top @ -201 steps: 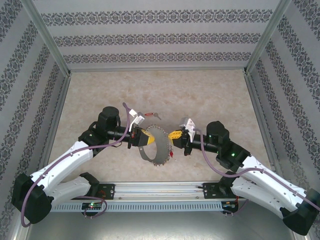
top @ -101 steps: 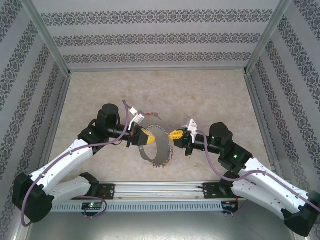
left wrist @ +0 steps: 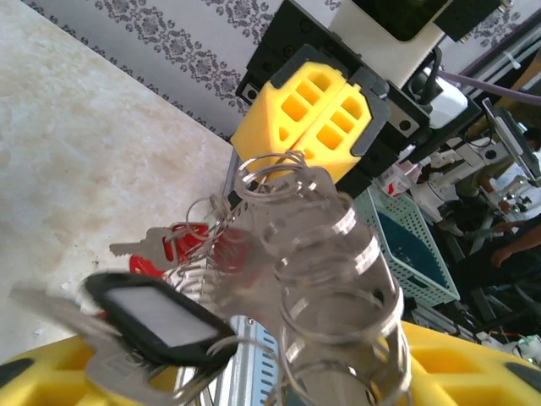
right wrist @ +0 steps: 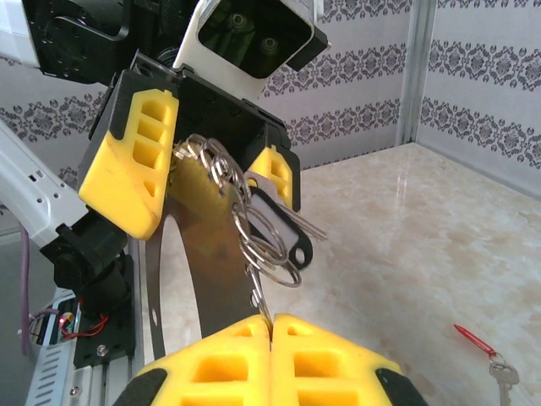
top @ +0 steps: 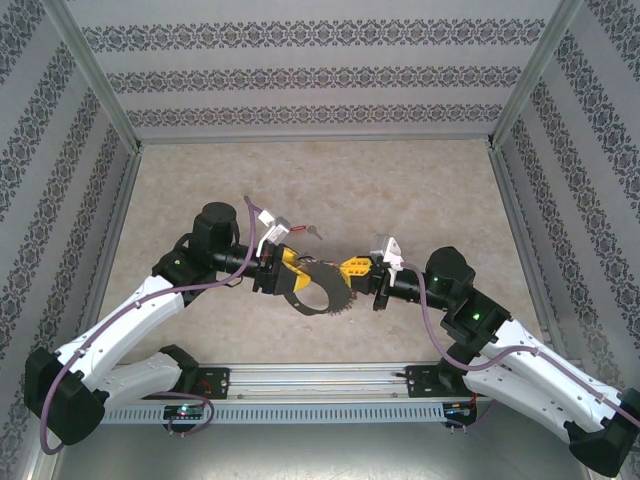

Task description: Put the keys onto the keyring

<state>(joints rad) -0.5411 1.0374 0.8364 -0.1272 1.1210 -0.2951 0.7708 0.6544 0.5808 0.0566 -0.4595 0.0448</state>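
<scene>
The keyring [top: 318, 297] is a grey metal loop hanging between my two grippers above the table, with small rings on its lower right. My right gripper [right wrist: 270, 326] is shut on its thin edge. My left gripper [right wrist: 211, 169] stands open, one yellow finger on each side of the loop's band. Up close in the left wrist view, several small split rings [left wrist: 338, 279], a dark-tagged key [left wrist: 152, 315] and red tags [left wrist: 190, 241] crowd between the left fingers. A loose red-tagged key [top: 303, 230] lies on the table just beyond the left gripper.
The beige tabletop [top: 400, 190] is open behind and beside the grippers. Patterned walls [top: 320, 75] with metal corner posts enclose it. A slotted rail [top: 320, 385] runs along the near edge between the arm bases.
My left gripper has opened and let go of the keyring. The loop now hangs flatter from the right gripper, which stays shut.
</scene>
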